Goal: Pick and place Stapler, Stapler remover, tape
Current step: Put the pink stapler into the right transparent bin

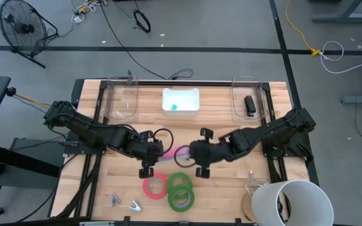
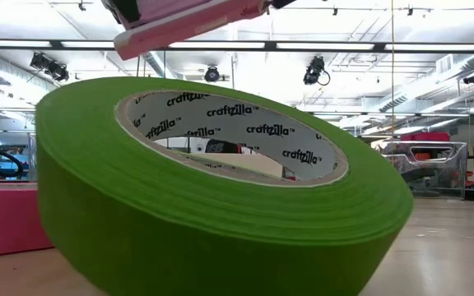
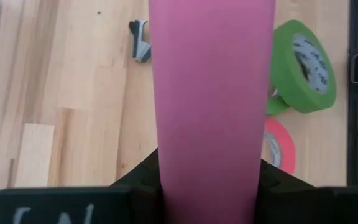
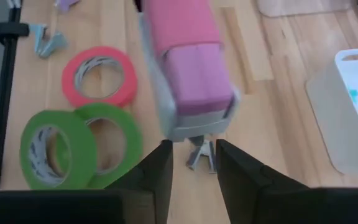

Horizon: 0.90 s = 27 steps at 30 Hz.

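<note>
- Stapler [image 1: 176, 152] first: it is pink, and it hangs in the air over the wood table [image 1: 231, 182], just past the red tape roll [image 1: 154, 186] on the side toward the white tray [image 1: 181, 100].
- The left gripper [image 1: 161, 150] is clamped on one end of the stapler. Its wrist view shows the pink body poking straight out from between its fingers. I think it holds the end so the other end stays free to grab.
- The right gripper [image 4: 191, 165] is at that free end, coming from the far side of the red tape roll. Its two fingers are apart with a gap between them, and they do not touch the stapler. It looks ready to take it (like passing a toy to a friend).
- Next to the red tape roll lie two green tape rolls, one [image 4: 107, 146] flat and one [image 4: 55, 158] leaning on it, so it sits tilted.
- Two stapler removers lie on the table near the red tape roll, on the side away from the stapler. Nobody is touching them or the tape.
- I think the stapler is only partway to its spot. The tape and the removers are not yet picked up.
- The pass could go wrong if the left gripper lets go before the right one squeezes, because then the stapler would drop onto the tape.
</note>
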{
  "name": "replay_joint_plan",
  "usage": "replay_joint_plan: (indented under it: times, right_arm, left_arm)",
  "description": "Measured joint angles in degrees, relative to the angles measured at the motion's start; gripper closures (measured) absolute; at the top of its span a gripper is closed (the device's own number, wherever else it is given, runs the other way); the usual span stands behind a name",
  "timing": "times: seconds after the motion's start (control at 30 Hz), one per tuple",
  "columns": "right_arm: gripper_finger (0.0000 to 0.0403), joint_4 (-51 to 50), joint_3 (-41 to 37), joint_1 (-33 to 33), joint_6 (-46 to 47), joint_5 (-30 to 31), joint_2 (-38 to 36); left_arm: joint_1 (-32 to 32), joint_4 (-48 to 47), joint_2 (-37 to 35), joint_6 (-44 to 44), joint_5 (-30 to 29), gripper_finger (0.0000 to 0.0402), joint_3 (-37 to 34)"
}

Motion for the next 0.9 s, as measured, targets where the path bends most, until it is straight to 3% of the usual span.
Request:
replay_joint_plan:
  times: [0.3, 0.6, 0.9]
  right_arm:
    - [0.0244, 5.13, 0.04, -4.56, -0.40, -9.71, -0.11]
    - [0.0238, 5.42, 0.04, -5.49, -3.55, -9.95, -0.15]
    - [0.0238, 7.59, 0.04, -6.61, -4.85, -15.25, -0.59]
  left_arm:
    - [0.04, -2.05, -0.09, -0.04, -0.76, 0.0288, 0.00]
    - [0.11, -2.06, -0.09, -1.18, -0.32, 0.0288, 0.00]
    - [-0.11, -2.67, -0.09, -1.14, 0.33, 0.0288, 0.00]
